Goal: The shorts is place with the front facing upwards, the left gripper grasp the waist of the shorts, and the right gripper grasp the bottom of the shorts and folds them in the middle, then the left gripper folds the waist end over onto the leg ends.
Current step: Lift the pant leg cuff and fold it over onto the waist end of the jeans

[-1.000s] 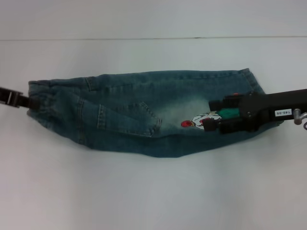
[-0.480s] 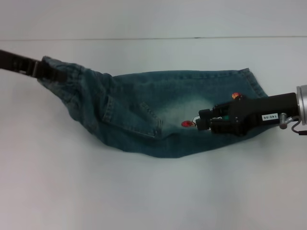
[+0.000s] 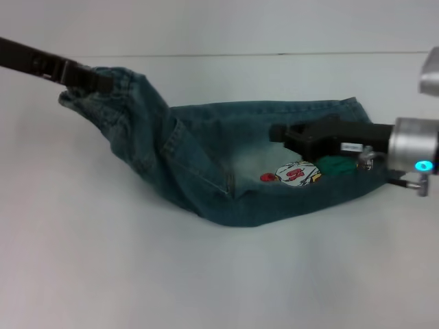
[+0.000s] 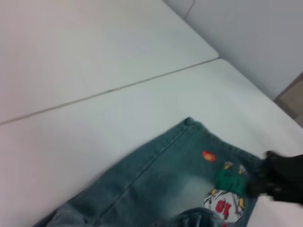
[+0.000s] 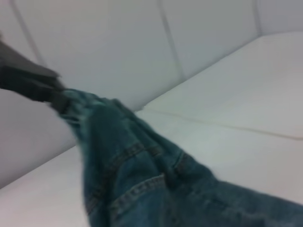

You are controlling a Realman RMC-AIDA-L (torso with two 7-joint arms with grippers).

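Denim shorts (image 3: 226, 157) lie on the white tabletop (image 3: 206, 274), waist end raised off it. Left gripper (image 3: 92, 81) has its jaws clenched on the waistband. Right gripper (image 3: 291, 133) hovers over the leg ends (image 3: 360, 123), beside the cartoon embroidery (image 3: 298, 173); its jaw state cannot be told.

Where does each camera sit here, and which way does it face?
Head: above, looking forward and down at the shorts; left gripper lifts the waist, right gripper over the leg ends.
Left wrist: looks from the lifted waist towards the embroidery; right gripper shows.
Right wrist: looks along the denim to the left gripper.
All share the shorts.
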